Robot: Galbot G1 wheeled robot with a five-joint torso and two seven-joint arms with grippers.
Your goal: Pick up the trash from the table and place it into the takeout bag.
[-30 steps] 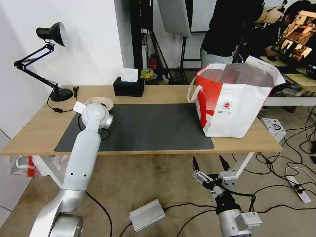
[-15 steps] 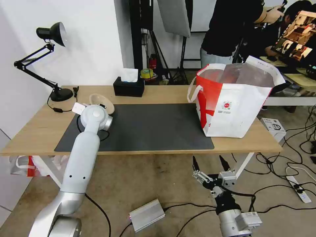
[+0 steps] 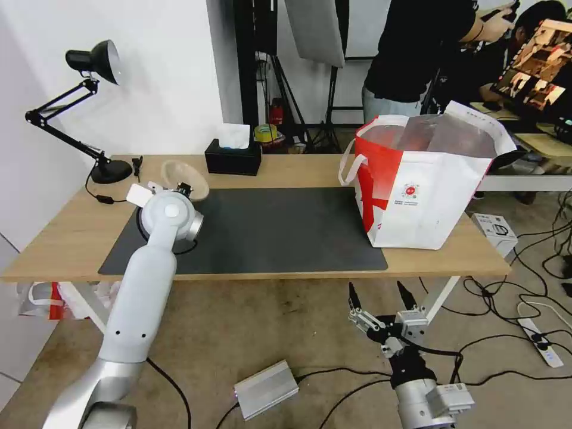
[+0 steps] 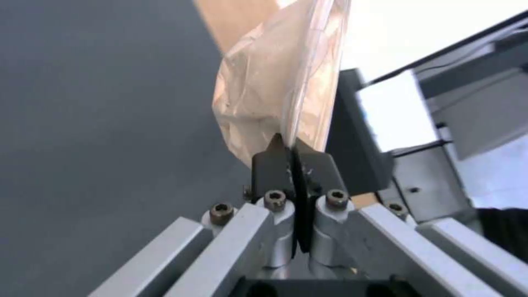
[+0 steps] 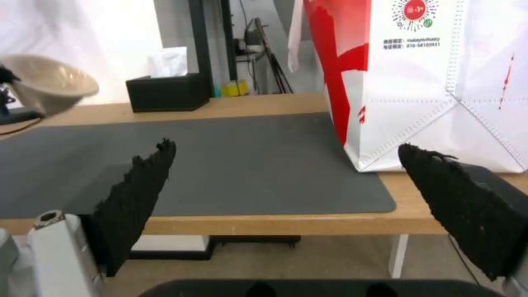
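A beige paper-pulp bowl (image 3: 183,176) is lifted off the table (image 3: 298,170) at the far left corner of the dark grey mat (image 3: 268,229), tilted at a slant. My left gripper (image 3: 185,189) is shut on its rim. In the left wrist view the black fingers (image 4: 272,165) pinch the bowl's (image 4: 269,82) edge. The white and red takeout bag (image 3: 417,196) stands open at the table's right end. My right gripper (image 3: 381,295) is held open in front of the table's front edge, facing the mat (image 5: 236,165), the bag (image 5: 440,82) and the bowl (image 5: 49,82).
A black tissue box (image 3: 233,156) sits at the back edge. A black desk lamp (image 3: 95,59) with its base (image 3: 111,171) stands at the far left. Cables, a silver box (image 3: 265,388) and a white box (image 3: 494,226) lie on the floor.
The left gripper has raised the beige bowl off the table and tipped it from lying flat to a slant. The right arm has not moved.
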